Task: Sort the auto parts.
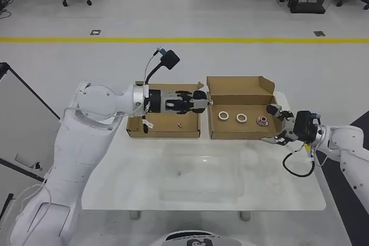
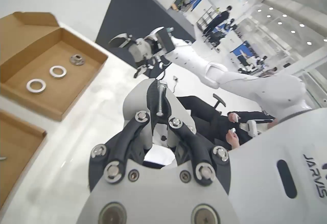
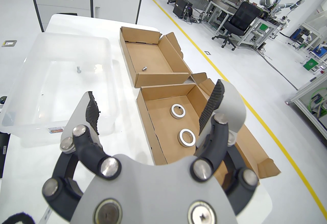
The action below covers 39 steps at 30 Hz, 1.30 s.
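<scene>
Left jaws pinch a bolt (image 2: 160, 99) by its threaded shank above the left cardboard box (image 1: 163, 133); right jaws gape wide beside the washer box (image 1: 234, 127). With so slim a grip, an off-centre release could bounce the bolt onto the surface (image 1: 283, 184).

The left arm (image 1: 104, 101) stretches level from the robot's left side, its wrist turned so the left gripper (image 1: 194, 101) points toward the other arm. The fingers are closed tight on a bolt (image 2: 160, 101), which lies lengthwise between the pads. The right arm (image 1: 344, 138) comes in low from the right side, bent at the elbow. The right gripper (image 3: 155, 93) faces the left one, well apart from it, with jaws spread wide and nothing between them.
</scene>
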Tool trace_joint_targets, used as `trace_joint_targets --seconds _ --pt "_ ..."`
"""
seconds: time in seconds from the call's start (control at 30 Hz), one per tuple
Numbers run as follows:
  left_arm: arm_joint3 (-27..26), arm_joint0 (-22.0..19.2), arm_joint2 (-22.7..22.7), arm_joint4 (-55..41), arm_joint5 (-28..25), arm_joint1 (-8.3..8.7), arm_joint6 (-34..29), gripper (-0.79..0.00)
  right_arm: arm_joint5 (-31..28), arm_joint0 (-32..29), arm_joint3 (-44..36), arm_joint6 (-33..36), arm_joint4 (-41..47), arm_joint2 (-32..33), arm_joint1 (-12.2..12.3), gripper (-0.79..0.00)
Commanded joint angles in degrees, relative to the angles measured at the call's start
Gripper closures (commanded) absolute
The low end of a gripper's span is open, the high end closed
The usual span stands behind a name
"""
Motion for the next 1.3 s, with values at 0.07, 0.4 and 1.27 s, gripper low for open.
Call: trace_joint_targets --seconds 0.07,0.4,1.27 --pt "3.14 -2.68 2.38 8.54 2.85 0.18 -1.58 0.000 0.00 0.00 0.00 -0.07 -0.01 -0.01 0.00 -0.785" --pt "14.47 -10.21 10.16 17.39 8.22 -0.97 -3.20 0.000 0.00 0.00 0.00 -0.07 -0.01 -0.01 0.00 -0.785" --pt "48.09 -24.07 28.10 22.33 23.58 -9.66 1.02 0.000 0.00 0.00 0.00 -0.07 -0.01 -0.01 0.00 -0.785"
